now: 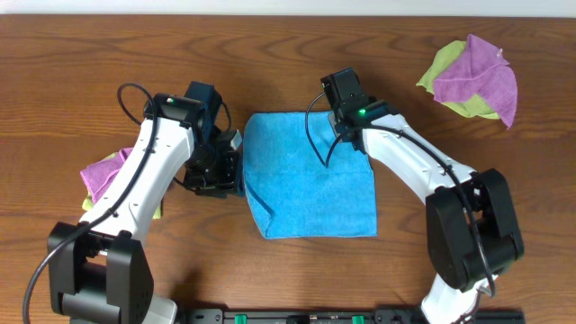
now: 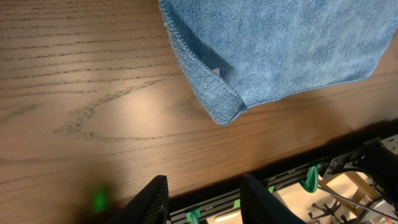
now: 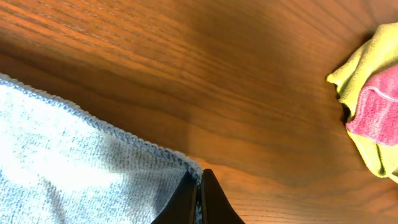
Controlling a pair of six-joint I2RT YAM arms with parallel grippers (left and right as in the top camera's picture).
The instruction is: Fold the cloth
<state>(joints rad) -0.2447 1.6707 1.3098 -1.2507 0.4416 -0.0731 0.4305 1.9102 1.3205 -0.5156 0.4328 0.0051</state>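
Between my two arms on the table (image 1: 72,54), the cloth (image 1: 310,180) lies nearly flat, its left edge slightly turned over. At its far right corner my right gripper (image 3: 199,196) has its fingers pressed together. Just off its left edge my left gripper (image 2: 204,180) stands apart, empty.

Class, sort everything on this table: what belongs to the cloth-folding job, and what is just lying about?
Job: bright blue square microfibre cloth; right hand, closed above its corner; left hand, open.
Lying about: purple and lime-green cloth heap, far right; second purple-and-green heap, left side.
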